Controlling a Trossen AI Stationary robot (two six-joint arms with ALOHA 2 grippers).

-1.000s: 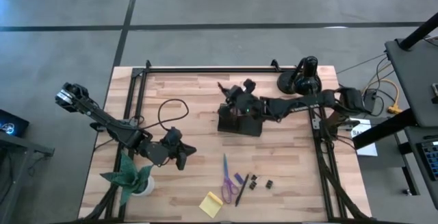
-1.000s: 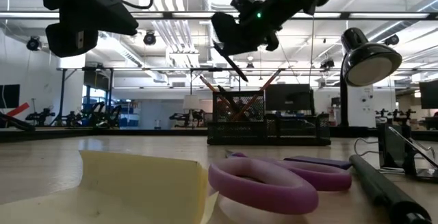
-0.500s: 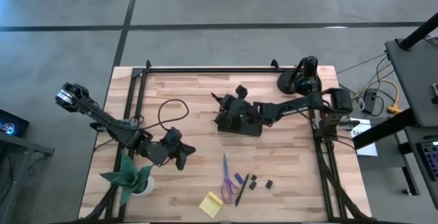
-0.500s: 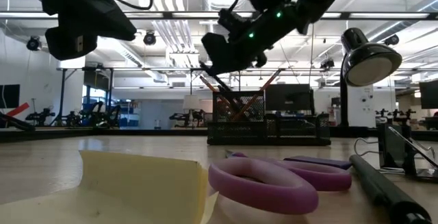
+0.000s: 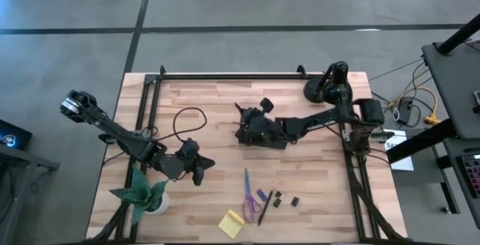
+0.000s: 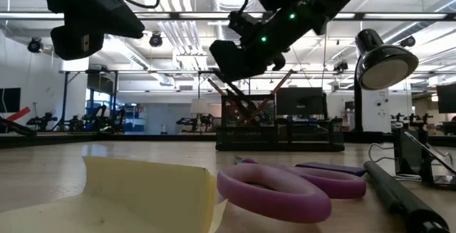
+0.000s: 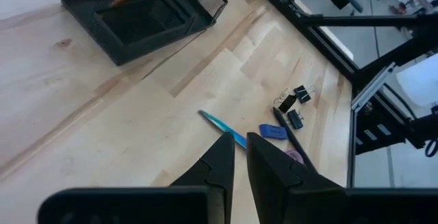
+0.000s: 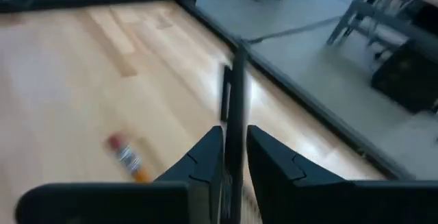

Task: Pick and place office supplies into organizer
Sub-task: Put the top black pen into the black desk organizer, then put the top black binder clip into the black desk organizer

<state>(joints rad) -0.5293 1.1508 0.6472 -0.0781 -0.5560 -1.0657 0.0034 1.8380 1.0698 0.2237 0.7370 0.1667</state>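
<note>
The organizer (image 5: 262, 136), a black mesh tray with a tall cup, stands mid-table. Orange pencils (image 6: 274, 90) lean in the cup. My right gripper (image 5: 244, 120) hangs over the cup, shut on a thin dark pen (image 6: 234, 97). The purple scissors (image 5: 247, 194), a small purple piece (image 5: 262, 195), another dark pen (image 5: 265, 207), black clips (image 5: 285, 198) and the yellow sticky pad (image 5: 231, 222) lie flat near the front edge. Toward the front left, my left gripper (image 5: 202, 171) hovers shut and holds nothing. My right gripper pinches the dark pen's upper part (image 8: 234, 111) between its two fingers (image 8: 263, 159), which lie along the pen. They come slanting down from the table's right. The pen tilts below the gripper, its lower end (image 6: 241, 108) down at the organizer's tall cup.
A black lamp (image 5: 330, 86) stands at the far right, its head (image 6: 385, 62) above the table. A green paper plant (image 5: 142, 192) sits at the front left corner. A black cable (image 5: 184, 118) loops left of the organizer. Bare wood lies between organizer and supplies.
My right gripper has sunk toward the organizer and shifted a little toward the table's left and near edge, rolling slightly. The pen has gone down with it, so its lower end now reaches the tall cup.
</note>
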